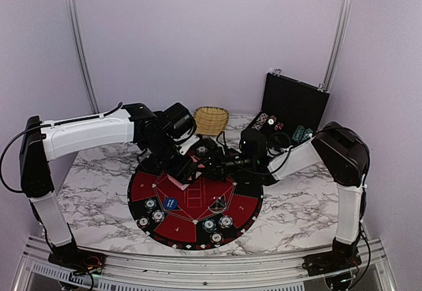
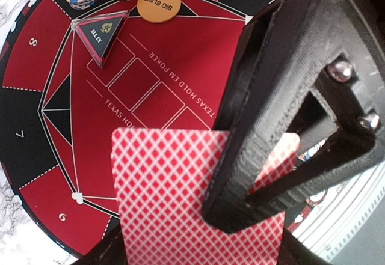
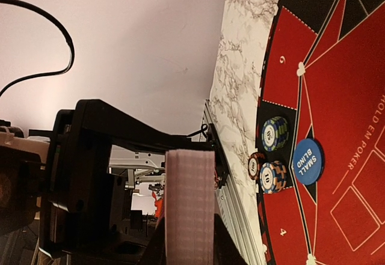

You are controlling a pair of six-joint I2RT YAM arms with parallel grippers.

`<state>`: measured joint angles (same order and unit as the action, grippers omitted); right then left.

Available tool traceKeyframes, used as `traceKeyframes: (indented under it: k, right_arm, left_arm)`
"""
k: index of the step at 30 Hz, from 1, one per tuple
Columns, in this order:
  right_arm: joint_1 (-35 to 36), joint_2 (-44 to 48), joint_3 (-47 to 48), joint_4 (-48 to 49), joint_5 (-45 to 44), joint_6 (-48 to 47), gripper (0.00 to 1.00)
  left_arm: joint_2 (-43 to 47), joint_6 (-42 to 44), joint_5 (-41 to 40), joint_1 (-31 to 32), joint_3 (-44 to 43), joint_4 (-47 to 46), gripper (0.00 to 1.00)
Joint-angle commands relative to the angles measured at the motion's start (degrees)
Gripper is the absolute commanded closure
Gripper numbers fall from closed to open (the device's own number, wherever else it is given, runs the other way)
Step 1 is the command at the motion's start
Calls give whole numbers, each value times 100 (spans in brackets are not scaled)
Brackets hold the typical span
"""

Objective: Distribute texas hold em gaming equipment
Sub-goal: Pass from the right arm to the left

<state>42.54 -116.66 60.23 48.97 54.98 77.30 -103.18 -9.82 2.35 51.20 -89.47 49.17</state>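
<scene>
This looks like a robotics lab test cell rather than a lived-in room. Bare pale walls [image 1: 198, 33] close it in on three sides, with metal poles [image 1: 78, 40] running up the corners. A marble-patterned tabletop [image 1: 297, 212] is edged by an aluminium rail [image 1: 198, 264]. Two robot arms, the left arm [image 1: 86, 136] and the right arm [image 1: 343, 165], are bolted there, trailing a loose black cable [image 1: 8, 162].

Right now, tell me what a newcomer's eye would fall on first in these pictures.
The round red-and-black mat in the middle of the marble table grabs attention first, dotted with small stacks of chips and a blue disc toward its near side. Above its far edge the two arms meet: the left gripper pinches a red-backed deck, and the right gripper clamps it too.
</scene>
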Motion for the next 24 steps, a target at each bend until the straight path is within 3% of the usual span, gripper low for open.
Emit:
traceKeyframes:
  k: [1, 4, 11, 24]
  right_arm:
    - [20, 135, 64, -59, 139, -195, 95]
    - [25, 126, 57, -28, 142, -170, 95]
    - [19, 109, 107, 158, 137, 13, 95]
    - [23, 80, 149, 251, 64, 180, 95]
  left_arm:
    - [265, -4, -6, -75, 39, -29, 30]
    - [260, 11, 57, -75, 64, -26, 31]
    - [189, 53, 125, -72, 164, -21, 18]
    - [71, 103, 174, -2, 145, -21, 23]
